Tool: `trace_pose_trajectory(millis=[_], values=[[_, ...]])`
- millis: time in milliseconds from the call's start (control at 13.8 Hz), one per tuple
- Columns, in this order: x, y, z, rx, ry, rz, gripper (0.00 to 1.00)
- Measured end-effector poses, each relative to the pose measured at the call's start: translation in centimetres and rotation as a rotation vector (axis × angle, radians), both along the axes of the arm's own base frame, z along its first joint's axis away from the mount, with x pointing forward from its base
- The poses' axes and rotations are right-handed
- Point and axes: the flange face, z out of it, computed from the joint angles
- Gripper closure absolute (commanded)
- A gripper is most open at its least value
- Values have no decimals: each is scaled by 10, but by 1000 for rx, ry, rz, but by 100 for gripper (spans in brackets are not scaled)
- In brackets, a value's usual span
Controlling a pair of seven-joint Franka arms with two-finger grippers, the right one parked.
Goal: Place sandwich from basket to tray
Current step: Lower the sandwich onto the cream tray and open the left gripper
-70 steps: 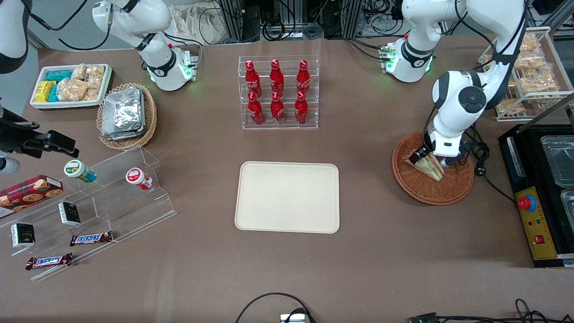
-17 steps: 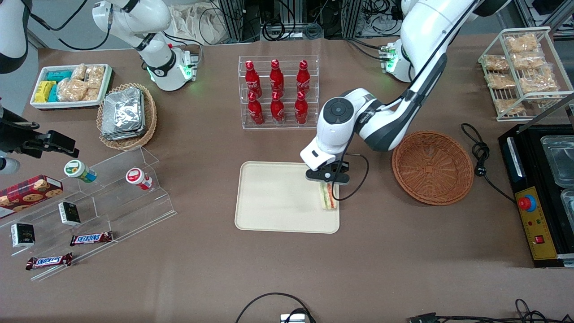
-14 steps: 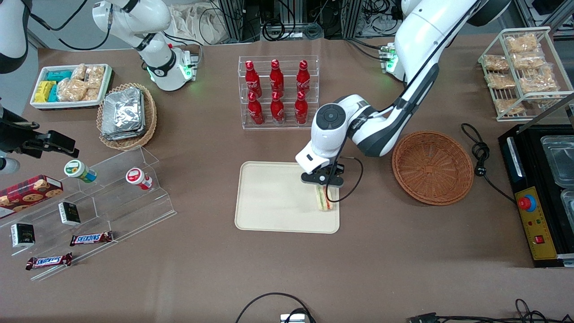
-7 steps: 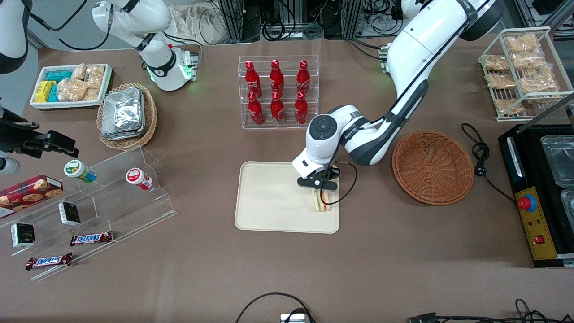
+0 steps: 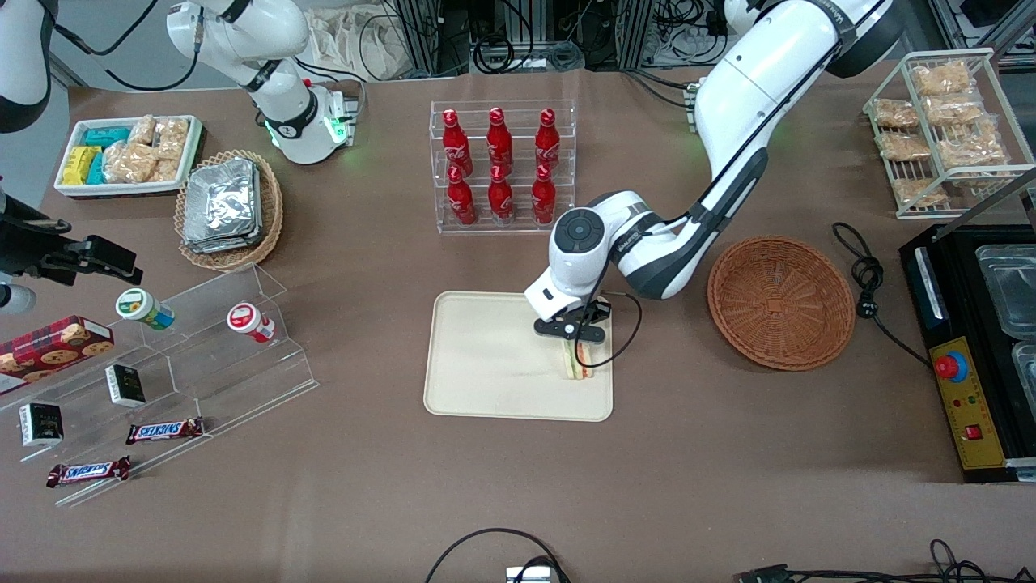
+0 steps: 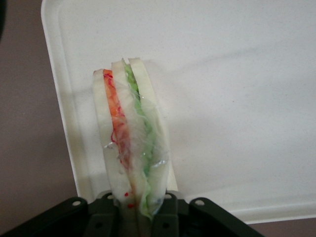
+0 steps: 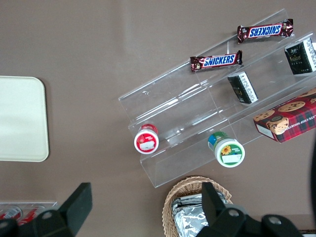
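Note:
The sandwich [image 5: 575,363], a clear-wrapped wedge of pale bread with orange and green layers [image 6: 129,143], hangs over the cream tray [image 5: 494,364] near the tray edge closest to the basket. My left gripper [image 5: 571,334] is shut on the sandwich's upper end. In the left wrist view the dark fingers [image 6: 168,217] press both sides of the wedge, and the tray [image 6: 237,89] lies just beneath it. The round reddish-brown wicker basket [image 5: 781,301] sits beside the tray toward the working arm's end of the table, with nothing in it.
A clear rack of red bottles [image 5: 502,168] stands farther from the front camera than the tray. A black cable [image 5: 864,275] and a black machine [image 5: 971,348] lie past the basket. A clear stepped display [image 5: 186,364] with snacks stands toward the parked arm's end.
The gripper has carried the sandwich from the basket to the tray. Over the last second it shifted slightly further over the tray and lower.

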Motion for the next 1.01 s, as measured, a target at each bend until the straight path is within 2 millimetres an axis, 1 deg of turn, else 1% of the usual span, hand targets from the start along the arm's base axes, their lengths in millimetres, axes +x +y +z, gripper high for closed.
trace_pose_trajectory(millis=[289,362,507,796,1013], values=[[-2,-2,-3,6,-2,-11,0],[0,-2,-1,5,-7,-10,0],[8,-3,8,-6,-25,0,0],[33,-3,38,-14,-62,60,0],[58,1,76,4,-86,174,0]])
